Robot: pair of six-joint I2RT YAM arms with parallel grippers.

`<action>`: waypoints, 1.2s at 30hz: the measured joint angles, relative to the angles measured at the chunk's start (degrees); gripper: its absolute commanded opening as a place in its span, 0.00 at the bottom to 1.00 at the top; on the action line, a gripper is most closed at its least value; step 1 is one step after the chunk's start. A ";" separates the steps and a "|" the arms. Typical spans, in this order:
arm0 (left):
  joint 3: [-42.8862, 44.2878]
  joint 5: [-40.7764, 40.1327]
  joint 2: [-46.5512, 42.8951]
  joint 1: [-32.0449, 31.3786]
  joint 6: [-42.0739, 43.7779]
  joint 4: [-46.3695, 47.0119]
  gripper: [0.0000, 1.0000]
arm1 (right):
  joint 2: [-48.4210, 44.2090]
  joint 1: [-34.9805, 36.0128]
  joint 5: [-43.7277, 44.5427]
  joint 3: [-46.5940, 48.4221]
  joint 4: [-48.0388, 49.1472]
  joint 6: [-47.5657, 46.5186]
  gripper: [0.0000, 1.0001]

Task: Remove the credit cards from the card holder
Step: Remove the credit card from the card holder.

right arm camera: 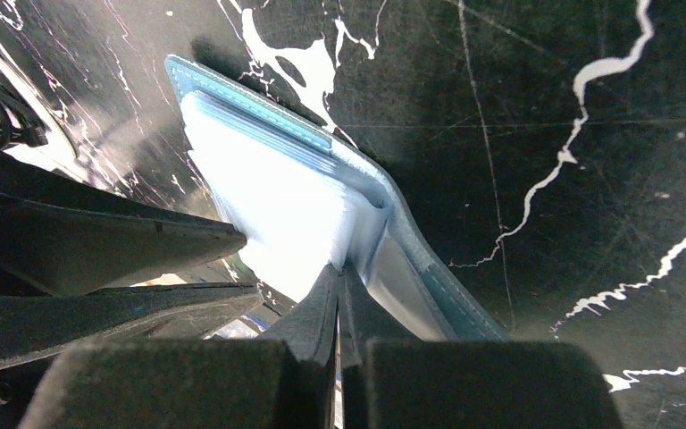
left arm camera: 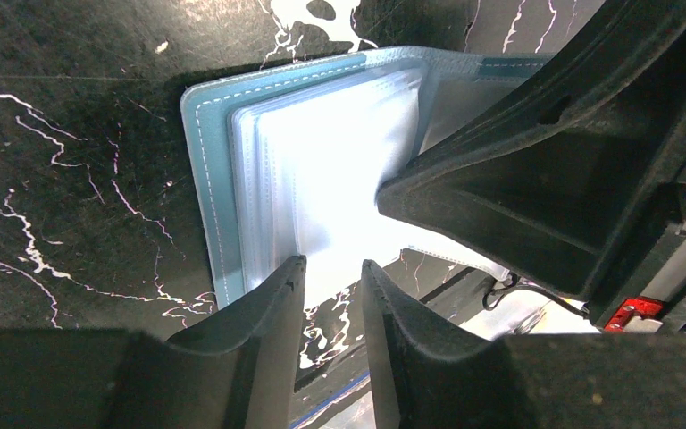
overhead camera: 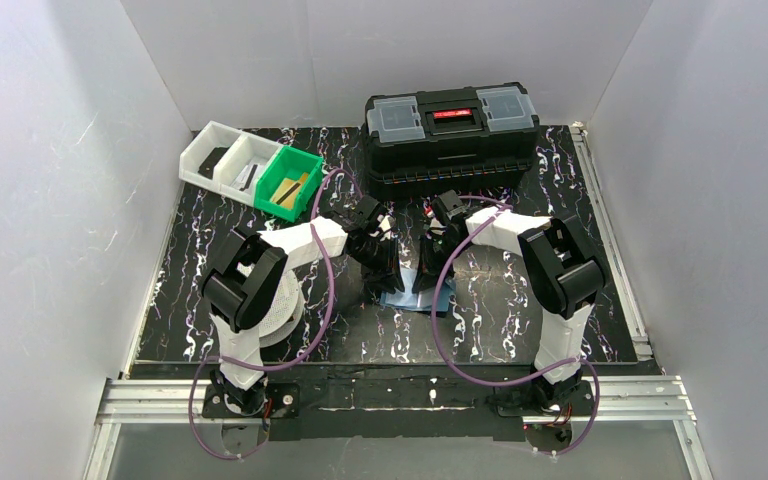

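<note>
The blue card holder (overhead camera: 422, 299) lies open on the black marbled table between the two grippers. Its pale blue inside (left arm camera: 207, 179) and its stack of clear sleeves (left arm camera: 322, 161) show, washed white by glare. No card shows in the sleeves. My left gripper (left arm camera: 332, 266) is open, its tips just over the near edge of the sleeves. My right gripper (right arm camera: 339, 270) is shut, its tips resting on the sleeves by the holder's fold (right arm camera: 393, 223). An orange-tan card (overhead camera: 291, 187) lies in the green bin.
A large black toolbox (overhead camera: 450, 135) stands at the back, close behind both grippers. The green bin (overhead camera: 305, 158) and two white bins (overhead camera: 222, 155) stand at the back left. The two grippers are very close together over the holder.
</note>
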 measured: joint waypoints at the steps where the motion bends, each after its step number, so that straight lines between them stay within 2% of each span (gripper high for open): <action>1: 0.00 0.00 0.00 0.00 0.04 0.00 0.31 | 0.00 -0.04 -0.02 -0.02 0.02 0.11 0.01; 36: 0.00 0.22 0.00 -0.22 0.17 0.50 0.37 | -1.68 -2.69 -2.64 -4.52 4.24 2.29 0.01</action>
